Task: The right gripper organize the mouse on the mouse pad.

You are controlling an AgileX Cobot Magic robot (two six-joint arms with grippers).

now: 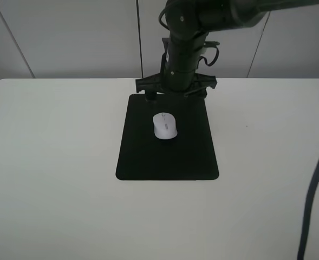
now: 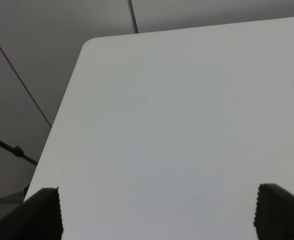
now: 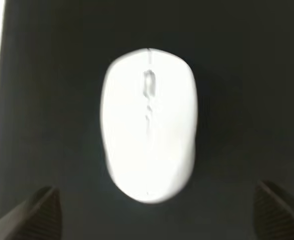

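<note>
The small white oval wireless mouse (image 1: 165,125) lies flat on the matte black rectangular mouse pad (image 1: 170,160), in the half nearer the far edge of the white worktop (image 1: 51,162). The black right gripper (image 1: 175,91) hangs above the pad's far edge, its fingers spread wide and holding nothing. The left gripper (image 2: 161,215) also has its fingers wide apart, over the worktop near a corner.

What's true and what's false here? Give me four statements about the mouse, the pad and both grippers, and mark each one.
1. The mouse lies on the mouse pad. True.
2. The right gripper is shut on the mouse. False: it is open and not touching the mouse.
3. The left gripper is open above the table. True.
4. The mouse pad overhangs the table's edge. False: it lies wholly on the table.
</note>
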